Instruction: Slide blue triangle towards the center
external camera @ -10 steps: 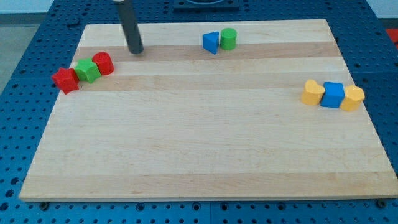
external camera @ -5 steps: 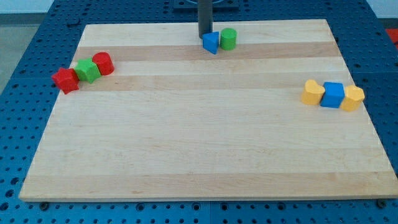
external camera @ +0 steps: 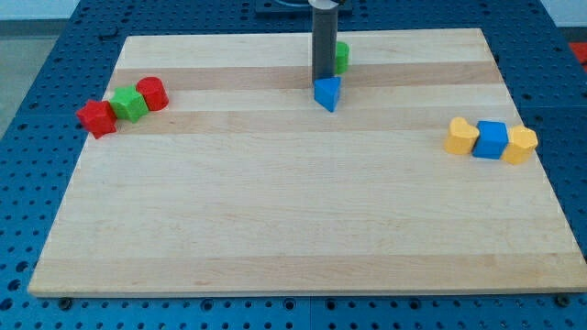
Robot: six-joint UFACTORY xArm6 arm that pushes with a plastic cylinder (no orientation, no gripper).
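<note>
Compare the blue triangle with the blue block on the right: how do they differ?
The blue triangle is wedge-shaped; the blue block is squarish. The triangle sits alone with my tip right behind it; the block is flanked by two yellow blocks. Both are blue.

Bright, even light from overhead fills the view; the wooden board [external camera: 303,211] shows only faint, short shadows, no glare, and everything looks sharp throughout.

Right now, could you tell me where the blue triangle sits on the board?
The blue triangle lies in the upper middle of the view, directly below my tip, which meets its top edge. The green cylinder is just above it to the right.
</note>
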